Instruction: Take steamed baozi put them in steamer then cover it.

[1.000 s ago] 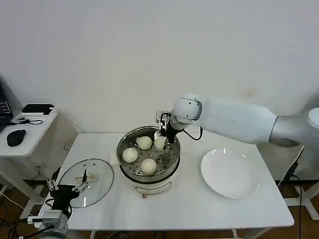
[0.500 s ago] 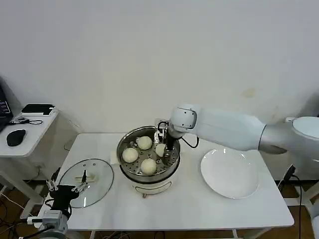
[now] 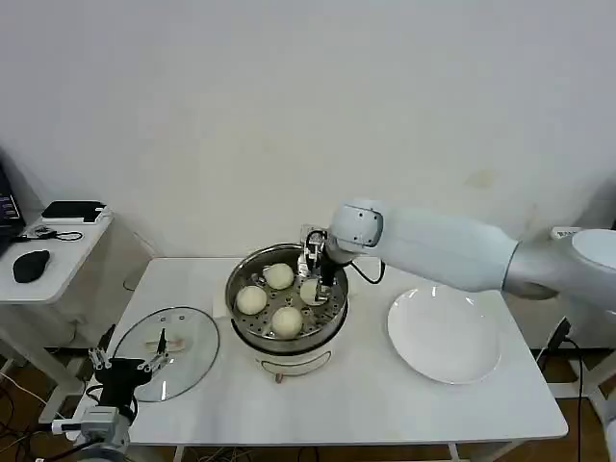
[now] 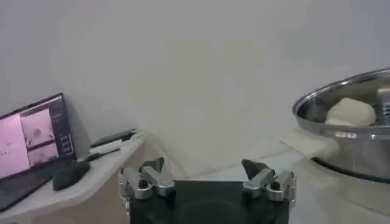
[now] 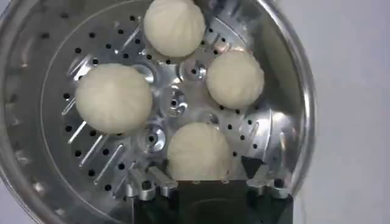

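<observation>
**Steel pot holds all four buns; lid waits on the worktop**

Stainless steel gleams at the middle of the white worktop (image 3: 366, 404), where the steamer (image 3: 286, 306) carries all four steamed baozi (image 5: 113, 98) on its perforated tray. Seen from the head, the buns sit at roughly 9, 12, 3 and 6 o'clock on the tray. The right gripper (image 3: 314, 272) hovers just above the 3 o'clock bun; in its wrist view the jaws stand spread on either side of that bun, released, grasping nothing. The white plate (image 3: 444, 335), at 3 o'clock of the pot, is bare.

By the look of it, loading is finished and covering is what remains. The cover (image 3: 166, 340) lies flat at about 8 o'clock of the steamer, close beside it. The left gripper (image 3: 123, 366) waits high above the cover's near edge, jaws parted and empty, apparently placed to take the handle once the right arm is out of the pot.
</observation>
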{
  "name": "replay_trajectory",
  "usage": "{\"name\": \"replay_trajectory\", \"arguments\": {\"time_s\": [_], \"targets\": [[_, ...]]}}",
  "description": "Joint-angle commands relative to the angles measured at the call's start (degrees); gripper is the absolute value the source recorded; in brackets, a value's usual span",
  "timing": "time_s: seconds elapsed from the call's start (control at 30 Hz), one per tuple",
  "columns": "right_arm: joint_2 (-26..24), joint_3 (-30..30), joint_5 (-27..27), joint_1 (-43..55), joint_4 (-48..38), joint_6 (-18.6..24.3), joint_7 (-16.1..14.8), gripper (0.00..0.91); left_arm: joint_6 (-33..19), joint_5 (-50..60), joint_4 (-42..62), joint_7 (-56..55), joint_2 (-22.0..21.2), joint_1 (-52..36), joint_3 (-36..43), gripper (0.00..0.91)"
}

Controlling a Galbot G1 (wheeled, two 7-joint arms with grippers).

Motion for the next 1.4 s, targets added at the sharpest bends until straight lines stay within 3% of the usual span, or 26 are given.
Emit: {"name": "replay_trajectory", "arguments": {"time_s": [0.03, 0.07, 0.2, 0.33, 0.37, 0.53, 0.57, 0.67, 0.83, 1.0, 1.07, 1.2, 1.3, 1.4], "targets": [[-8.3, 4.4, 2.1, 3.5, 10.1, -0.2, 3.9, 0.907, 0.0, 0.1, 0.0, 0.0, -0.1, 0.0, 0.2, 0.907], [-9.4, 5.0, 2.3, 3.2, 11.6, 0.3, 5.3, 0.907, 0.0, 0.0, 0.0, 0.0, -0.1, 0.0, 0.2, 0.907], [-15.7, 12.5, 5.7, -4.5, 18.9, 6.3, 21.7, 0.907, 0.0, 0.1, -0.1, 0.1, -0.1, -0.1, 0.3, 0.907], [-20.9, 24.6, 4.0, -22.2, 23.7, 15.7, 36.4, 0.907, 0.1, 0.1, -0.1, 0.1, 0.0, -0.1, 0.6, 0.907], [-22.0, 31.3, 1.3, -29.6, 24.8, 20.5, 38.2, 0.907, 0.1, 0.1, -0.1, 0.0, 0.0, -0.1, 0.7, 0.907], [-21.2, 50.9, -9.4, -53.1, 25.9, 34.2, 44.5, 0.907, -0.3, 0.5, 0.1, -0.5, 0.1, -0.3, 1.3, 0.907], [-19.8, 56.7, -13.9, -58.8, 25.2, 38.2, 44.2, 0.907, -0.8, 0.7, 0.3, -0.7, 0.1, -0.4, 1.3, 0.907], [-15.2, 70.4, -20.3, -70.8, 25.1, 44.7, 43.1, 0.907, -1.5, 0.8, 1.2, -0.9, 0.2, -0.9, 1.2, 0.907], [-6.1, 87.4, -26.2, -86.4, 25.4, 49.7, 39.2, 0.907, -2.3, 1.8, 3.1, -0.9, 0.5, -1.0, 1.7, 0.907], [2.5, 100.7, -26.9, -96.0, 26.5, 54.8, 34.3, 0.907, -4.1, 4.0, 4.9, -2.0, 0.6, -1.5, 2.1, 0.907], [5.7, 105.5, -27.1, -100.3, 27.9, 55.9, 32.4, 0.907, -5.1, 5.8, 6.5, -2.4, 0.9, -1.7, 2.2, 0.907], [10.9, 112.6, -25.8, -105.8, 31.9, 53.8, 27.9, 0.907, -7.4, 15.9, 8.5, -3.3, 1.3, -1.6, 2.2, 0.907], [13.7, 114.9, -25.3, -109.4, 34.3, 52.8, 26.7, 0.907, -9.8, 30.2, 9.3, -3.6, 1.2, -1.0, 1.2, 0.907], [13.1, 115.6, -25.1, -111.8, 35.1, 52.2, 27.0, 0.907, -11.0, 42.5, 9.7, -5.6, 1.6, 0.6, -0.4, 0.907]]}}
